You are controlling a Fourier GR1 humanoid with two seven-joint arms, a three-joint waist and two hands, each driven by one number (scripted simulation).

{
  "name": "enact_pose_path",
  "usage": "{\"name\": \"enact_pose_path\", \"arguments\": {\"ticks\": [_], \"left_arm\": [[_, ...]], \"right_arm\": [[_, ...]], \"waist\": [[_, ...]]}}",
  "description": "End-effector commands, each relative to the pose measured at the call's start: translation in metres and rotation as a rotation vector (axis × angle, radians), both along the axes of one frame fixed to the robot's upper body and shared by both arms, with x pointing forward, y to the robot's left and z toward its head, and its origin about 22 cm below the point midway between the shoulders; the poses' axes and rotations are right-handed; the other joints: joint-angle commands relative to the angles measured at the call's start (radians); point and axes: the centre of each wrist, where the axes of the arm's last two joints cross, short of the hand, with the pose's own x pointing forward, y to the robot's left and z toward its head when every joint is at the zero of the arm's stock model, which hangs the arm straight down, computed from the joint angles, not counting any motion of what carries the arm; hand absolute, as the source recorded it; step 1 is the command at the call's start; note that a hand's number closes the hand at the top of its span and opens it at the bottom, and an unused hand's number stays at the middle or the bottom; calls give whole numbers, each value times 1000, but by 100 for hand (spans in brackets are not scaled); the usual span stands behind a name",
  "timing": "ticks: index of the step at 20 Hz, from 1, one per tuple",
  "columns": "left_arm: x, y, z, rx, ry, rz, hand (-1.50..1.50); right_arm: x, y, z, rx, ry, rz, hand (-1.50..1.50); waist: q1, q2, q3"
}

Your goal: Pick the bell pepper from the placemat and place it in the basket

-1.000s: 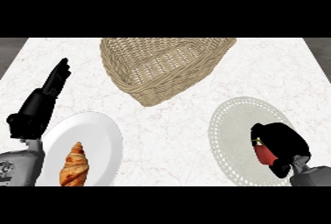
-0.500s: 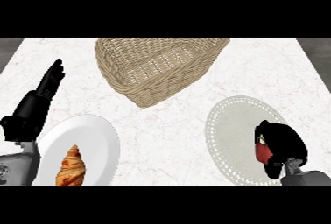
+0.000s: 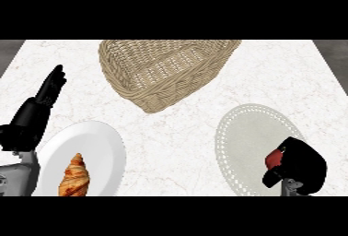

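A red bell pepper (image 3: 274, 159) shows only as a small patch on the pale round placemat (image 3: 248, 133) at the lower right. My right hand (image 3: 301, 165) curls round the pepper and hides most of it. The woven basket (image 3: 163, 69) lies at the top centre, its opening facing me. My left hand (image 3: 37, 108) rests open at the left edge, fingers straight and pointing up.
A white plate (image 3: 98, 147) at the lower left holds a croissant (image 3: 74, 176), just right of my left forearm. Bare marble counter (image 3: 176, 138) lies between the plate, the placemat and the basket.
The view has shifted slightly, so basket and placemat sit a little further left. My right hand has closed further round the pepper, which shows less. The left hand has not changed pose.
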Motion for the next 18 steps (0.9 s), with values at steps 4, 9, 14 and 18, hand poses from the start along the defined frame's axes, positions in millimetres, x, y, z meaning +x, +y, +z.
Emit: {"name": "enact_pose_path", "arguments": {"ticks": [4, 9, 14, 18], "left_arm": [[-1, -4, -4, 14, 7, -27, 0], [3, 0, 2, 15, 3, -34, 0], [-1, -4, -14, -9, 7, -43, 0], [0, -2, -13, 3, 5, -40, 0]], "right_arm": [[-1, 38, 88, -71, -500, -167, 150], [-9, 58, 156, 44, -876, -26, 150], [6, 101, 212, 3, -957, 56, 150], [26, 123, 258, 63, -963, 135, 150]], "waist": [[24, 1, 3], [38, 5, 4], [47, 11, 4], [55, 11, 4]]}}
